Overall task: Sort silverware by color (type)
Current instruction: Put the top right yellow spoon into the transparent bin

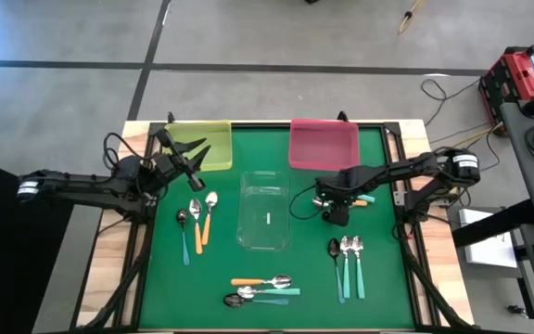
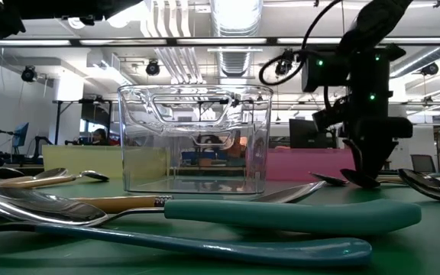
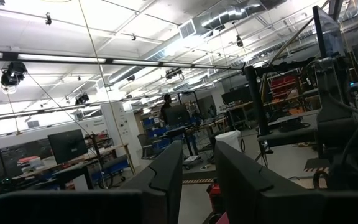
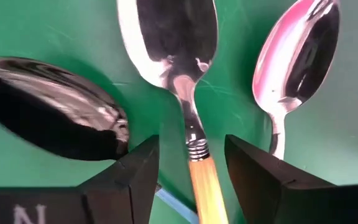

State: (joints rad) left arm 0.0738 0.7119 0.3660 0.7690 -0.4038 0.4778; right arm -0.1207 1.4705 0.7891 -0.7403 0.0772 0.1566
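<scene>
right gripper (image 4: 188, 165) (fingers parted) straddles an orange-handled spoon (image 4: 191, 118).

Bright overhead lights, blurry foreground, glare.

Green mat (image 1: 378, 278) covering a wooden table (image 1: 109, 278). Clear rectangular plastic tray (image 1: 265, 211) near the mat's middle, standing upright. Yellow-green plastic tray (image 1: 208, 144) at the far left edge, pink plastic tray (image 1: 323, 143) at the far edge right of centre, well apart from each other. Red toolbox (image 1: 515, 74) on the grey floor (image 1: 248, 37), far right.
</scene>
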